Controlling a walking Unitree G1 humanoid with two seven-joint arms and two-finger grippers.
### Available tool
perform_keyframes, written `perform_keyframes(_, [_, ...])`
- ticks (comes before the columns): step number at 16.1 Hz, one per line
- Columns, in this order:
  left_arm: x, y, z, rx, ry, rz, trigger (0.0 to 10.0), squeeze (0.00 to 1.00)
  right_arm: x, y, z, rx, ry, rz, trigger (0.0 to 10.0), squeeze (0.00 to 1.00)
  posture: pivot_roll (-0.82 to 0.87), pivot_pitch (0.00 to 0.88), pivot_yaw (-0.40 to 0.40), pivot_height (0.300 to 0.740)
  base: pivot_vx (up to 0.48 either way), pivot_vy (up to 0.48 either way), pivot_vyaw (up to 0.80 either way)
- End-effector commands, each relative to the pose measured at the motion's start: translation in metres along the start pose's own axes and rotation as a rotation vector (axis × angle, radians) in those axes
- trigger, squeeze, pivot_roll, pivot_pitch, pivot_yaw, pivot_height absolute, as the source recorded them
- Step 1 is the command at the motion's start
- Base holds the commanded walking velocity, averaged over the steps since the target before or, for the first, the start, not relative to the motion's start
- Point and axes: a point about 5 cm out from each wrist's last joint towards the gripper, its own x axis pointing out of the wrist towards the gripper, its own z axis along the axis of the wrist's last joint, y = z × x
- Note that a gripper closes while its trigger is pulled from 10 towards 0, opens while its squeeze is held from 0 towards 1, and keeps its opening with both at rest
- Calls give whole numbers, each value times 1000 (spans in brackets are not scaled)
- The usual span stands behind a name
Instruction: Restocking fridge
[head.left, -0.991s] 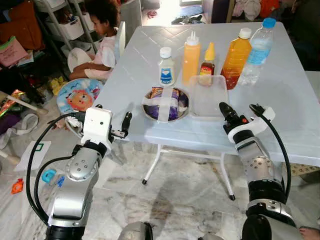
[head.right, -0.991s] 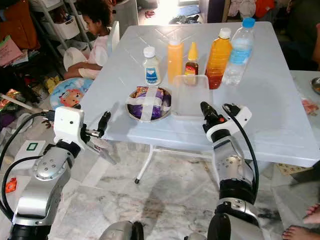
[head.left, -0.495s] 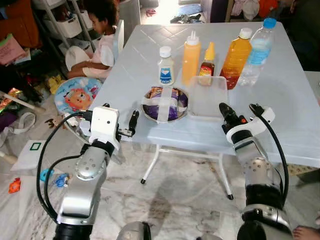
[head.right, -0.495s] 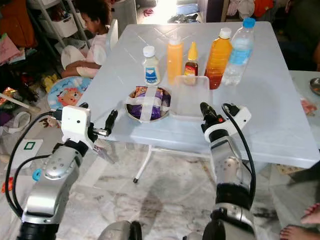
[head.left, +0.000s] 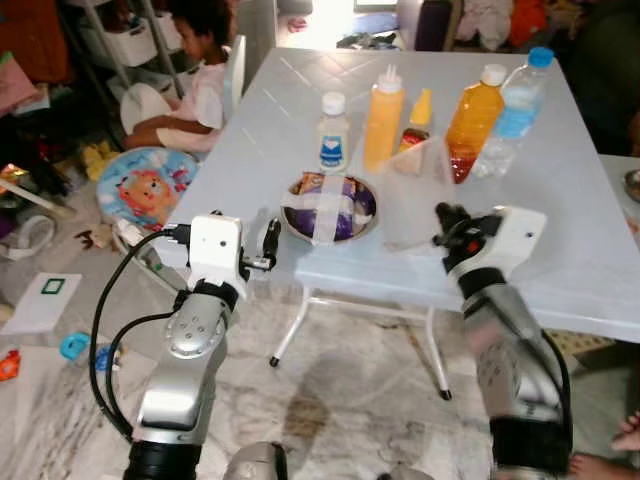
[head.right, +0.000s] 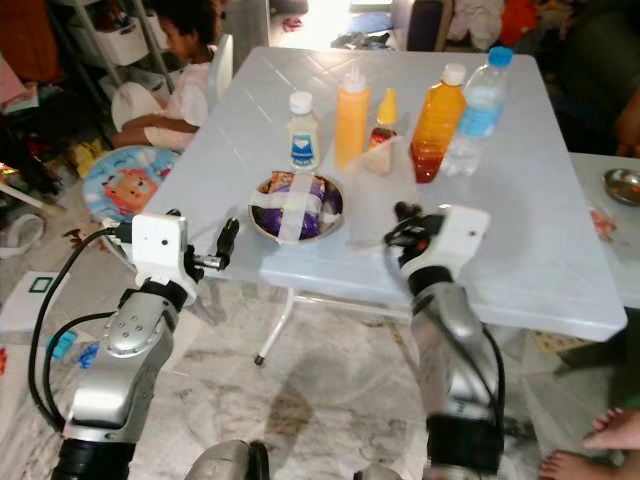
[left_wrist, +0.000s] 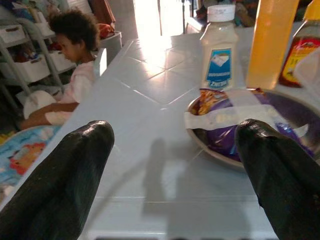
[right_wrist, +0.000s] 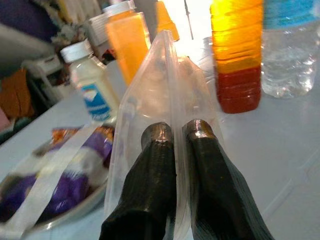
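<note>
A person (head.left: 205, 70) in a light top is seated on a chair beside the far left corner of the white table (head.left: 590, 240), facing away toward white shelving with storage bins (head.left: 140, 45). A round cartoon-printed cushion (head.left: 148, 187) is the seat of a small metal-framed chair just in front of the person. Small toys (head.left: 72, 346) are scattered on the marble floor (head.left: 340, 390). A bare foot (head.right: 590, 452) is seen at the lower right.
</note>
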Motion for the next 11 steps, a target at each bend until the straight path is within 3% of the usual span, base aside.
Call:
perform_keyframes(1, [0,0,-4,-1,13,11,10000,0,-3,7,2,-22,-5,10,10000,0,-14,0,20,740,-270,0,0])
perform_keyframes(11, [8,1,-4,-7,-13,33,10000,0,7,12,10,-115,-1,26,10000,0,-16,0,7,740,-269,0,0])
